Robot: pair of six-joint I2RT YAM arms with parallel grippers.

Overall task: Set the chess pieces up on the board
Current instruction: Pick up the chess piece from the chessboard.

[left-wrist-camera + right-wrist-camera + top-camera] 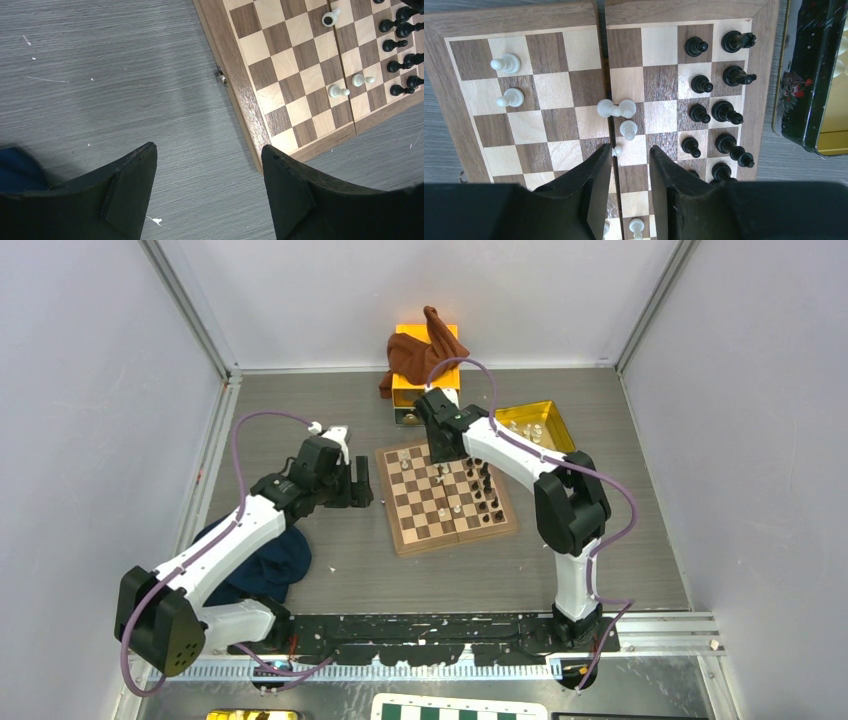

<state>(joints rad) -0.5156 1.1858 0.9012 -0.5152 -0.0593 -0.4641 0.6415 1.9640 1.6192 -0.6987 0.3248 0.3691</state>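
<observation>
Right wrist view: right gripper (630,151), jaws slightly apart, above white chess pieces (628,129) at the board (524,15) seam (specks from above); left wrist view: left gripper (207,150) gaping over table (100,75) alongside.

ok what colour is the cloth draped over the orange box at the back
Rust brown. The cloth shows best in the top external view.

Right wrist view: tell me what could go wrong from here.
1. The white pieces crowd the centre seam of the board just below the right gripper; closing on one could tip its neighbours.
2. One small white piece sits on the board below one finger, off-centre, so it may slip out sideways.
3. The dark pieces stand in tight rows close by; a sideways drift might topple them.
</observation>
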